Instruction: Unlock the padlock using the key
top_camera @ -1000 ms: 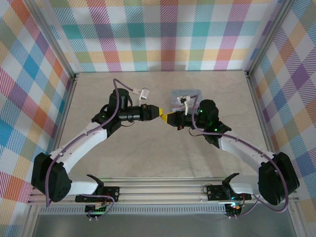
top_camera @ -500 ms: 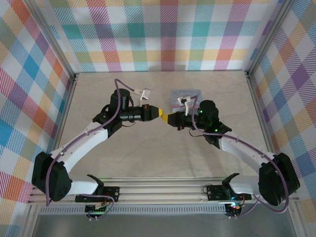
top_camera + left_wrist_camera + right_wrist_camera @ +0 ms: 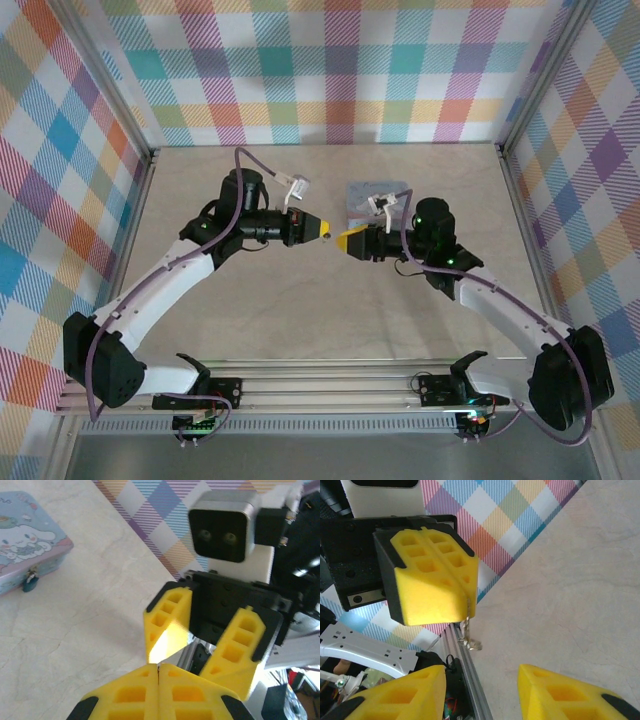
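In the right wrist view, a small metal key (image 3: 469,631) hangs from the tips of my left gripper (image 3: 469,600), which is shut on it. My right gripper (image 3: 481,676) stands open just below the key, not touching it. From above, the left gripper (image 3: 322,228) and right gripper (image 3: 343,241) face each other tip to tip with a small gap. The padlock (image 3: 30,581), tiny and dark, hangs on the front of the pale blue cartoon tin (image 3: 25,535). In the left wrist view my left gripper (image 3: 158,666) is pressed shut, with the open right gripper (image 3: 185,661) facing it.
The tin (image 3: 375,193) sits on the beige table behind the right wrist, partly covered by its cable. Checked walls surround the table on three sides. An aluminium rail (image 3: 330,385) runs along the near edge by the arm bases.
The two grippers were tip to tip; the right one has opened and drawn back to the right. The key now hangs from the shut left gripper.
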Robot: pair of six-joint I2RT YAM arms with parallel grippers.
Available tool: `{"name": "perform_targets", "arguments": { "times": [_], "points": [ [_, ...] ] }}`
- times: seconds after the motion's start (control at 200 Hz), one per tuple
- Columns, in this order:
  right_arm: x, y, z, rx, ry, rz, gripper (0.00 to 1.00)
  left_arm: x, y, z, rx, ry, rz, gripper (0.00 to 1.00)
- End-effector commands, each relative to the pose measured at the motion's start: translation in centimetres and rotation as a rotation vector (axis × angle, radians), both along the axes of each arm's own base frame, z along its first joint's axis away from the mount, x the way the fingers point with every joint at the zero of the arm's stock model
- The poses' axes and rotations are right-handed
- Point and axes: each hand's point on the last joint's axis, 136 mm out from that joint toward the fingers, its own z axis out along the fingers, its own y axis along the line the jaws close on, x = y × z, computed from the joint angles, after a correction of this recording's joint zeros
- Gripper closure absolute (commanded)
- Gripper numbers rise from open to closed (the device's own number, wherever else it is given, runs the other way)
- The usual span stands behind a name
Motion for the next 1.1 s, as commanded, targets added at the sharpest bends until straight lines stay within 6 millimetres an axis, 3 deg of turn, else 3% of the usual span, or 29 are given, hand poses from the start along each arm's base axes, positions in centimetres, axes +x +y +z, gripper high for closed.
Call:
{"name": "perform_targets", "arguments": {
  "times": [0.0, 0.24, 0.72, 0.8, 0.915, 1.04, 1.095],
  "points": [
    [-0.7, 0.9, 1.3, 0.039, -0.003, 0.101, 0.63, -1.2, -0.5, 0.7, -0.012, -0.011, -0.097, 1.0],
    [-0.8, 1.7, 1.8, 0.06, 0.011, 0.165, 0.69, -1.6, -0.5, 1.0, -0.015, -0.015, -0.118, 1.0],
    [-1.0, 2.5, 1.9, 0.068, 0.019, 0.204, 0.72, -1.5, -0.9, 0.6, -0.018, 0.007, -0.142, 1.0],
    [-1.0, 2.7, 2.0, 0.068, 0.017, 0.212, 0.8, -1.4, -0.9, 0.4, -0.015, 0.014, -0.141, 1.0],
    [-1.1, 2.9, 1.8, 0.069, 0.019, 0.231, 1.0, -1.2, -0.8, 0.3, -0.005, 0.014, -0.122, 1.0],
    [-1.1, 2.9, 1.2, 0.06, 0.02, 0.217, 1.0, -0.2, -0.2, -0.1, 0.025, 0.016, -0.04, 1.0],
    [-0.8, 2.8, 0.9, 0.056, 0.009, 0.189, 1.0, 0.8, 0.4, -0.6, 0.05, 0.029, 0.031, 0.89]
  ]
}}
